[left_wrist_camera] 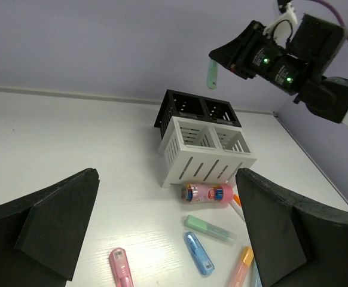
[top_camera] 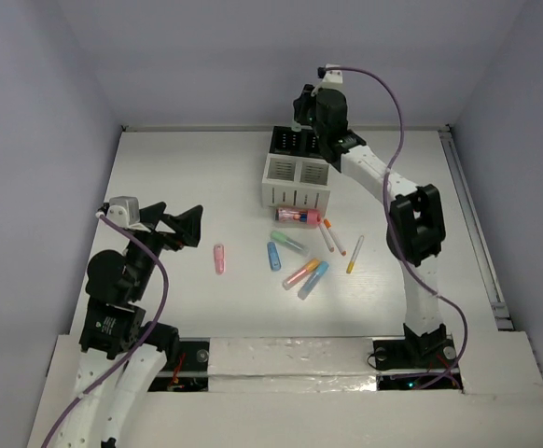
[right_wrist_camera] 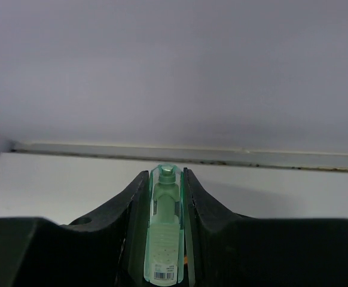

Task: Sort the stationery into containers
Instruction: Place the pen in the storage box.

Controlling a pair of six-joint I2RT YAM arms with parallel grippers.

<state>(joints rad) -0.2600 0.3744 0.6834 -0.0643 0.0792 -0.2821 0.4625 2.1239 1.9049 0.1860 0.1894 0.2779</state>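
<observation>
My right gripper [right_wrist_camera: 165,174] is shut on a green capped marker [right_wrist_camera: 164,239], whose cap pokes out past the fingertips. In the left wrist view that green marker [left_wrist_camera: 211,75] hangs in the air above the black box [left_wrist_camera: 192,107], which is joined to the white slotted box [left_wrist_camera: 204,158]. My left gripper [left_wrist_camera: 167,173] stands open and holds nothing, high at the left [top_camera: 184,226]. On the table lie a pink marker [top_camera: 219,258], a fat pink cylinder [top_camera: 298,216], a green marker [top_camera: 287,242] and a blue one [top_camera: 274,256].
An orange-pink marker [top_camera: 300,273], a light blue marker [top_camera: 313,279] and thin white sticks [top_camera: 330,236] with a yellow-tipped one [top_camera: 355,254] lie right of the others. The right arm [top_camera: 411,224] arches over the table's right side. Walls close the back and both sides.
</observation>
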